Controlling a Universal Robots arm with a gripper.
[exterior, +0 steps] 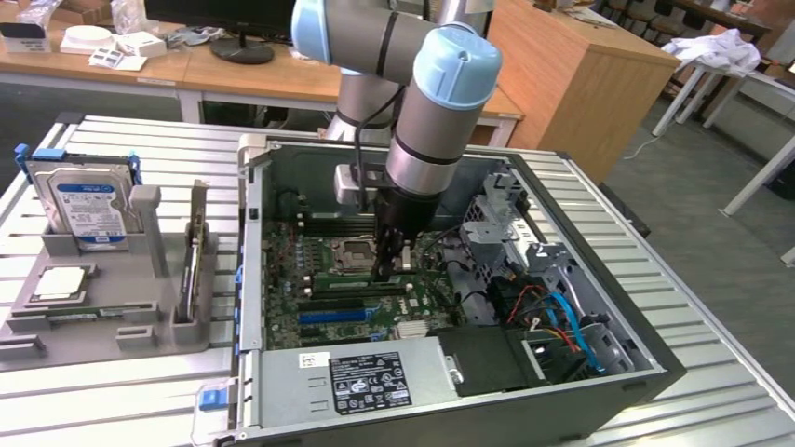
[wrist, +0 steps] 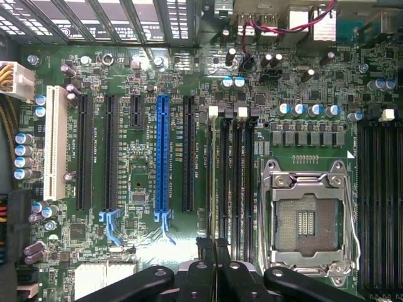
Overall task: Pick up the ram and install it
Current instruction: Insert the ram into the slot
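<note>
My gripper (exterior: 395,265) reaches down inside the open computer case (exterior: 646,372), onto the memory slots (wrist: 236,182) beside the empty processor socket (wrist: 306,217). Its black fingers (wrist: 205,248) are shut together over the outermost slot. Along that slot, straight out from the fingertips, runs a thin pale-green strip that looks like the ram (wrist: 213,182) seen edge-on. I cannot tell whether the fingers pinch its edge or only rest on it. A white latch (wrist: 213,112) stands at the slot's far end.
A grey fixture (exterior: 149,321) at the exterior view's left holds a blue-labelled hard drive (exterior: 89,205) and a square silver processor (exterior: 60,284). Expansion slots (wrist: 162,151) lie beside the memory slots. Coloured cables (exterior: 559,321) and the power supply (exterior: 360,377) crowd the case's near end.
</note>
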